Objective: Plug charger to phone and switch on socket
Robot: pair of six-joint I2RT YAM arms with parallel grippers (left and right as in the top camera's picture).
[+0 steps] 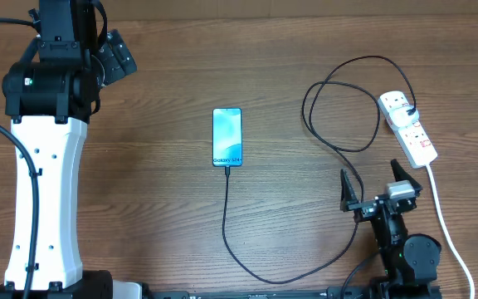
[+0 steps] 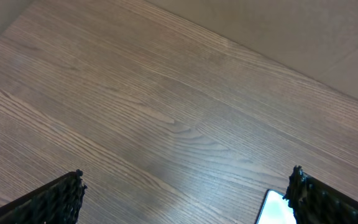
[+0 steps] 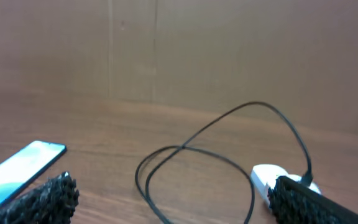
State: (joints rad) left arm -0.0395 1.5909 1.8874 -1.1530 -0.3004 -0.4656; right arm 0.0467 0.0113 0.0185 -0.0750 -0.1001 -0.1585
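The right gripper (image 1: 373, 184) and the left gripper (image 1: 116, 56) are both held spread wide, with nothing gripped. The socket (image 1: 409, 129) is seen just beyond the right gripper. From it the charger (image 1: 226, 208) is looped to the phone (image 1: 227, 137), laid flat mid-desk (image 1: 156, 166).

Left of the phone (image 1: 227, 137) the table (image 1: 156, 166) is bare wood as far as the left arm (image 1: 44, 208), with open room under and ahead of the left tool (image 2: 188, 199). The charger (image 1: 226, 208) runs from the phone's near end toward the front edge, then bends right toward the right arm (image 1: 413, 253). Its loose loops lie between phone and socket (image 1: 409, 129), just ahead of the right tool (image 1: 370, 184). The white cord (image 1: 443, 218) trails along that arm's outer side.
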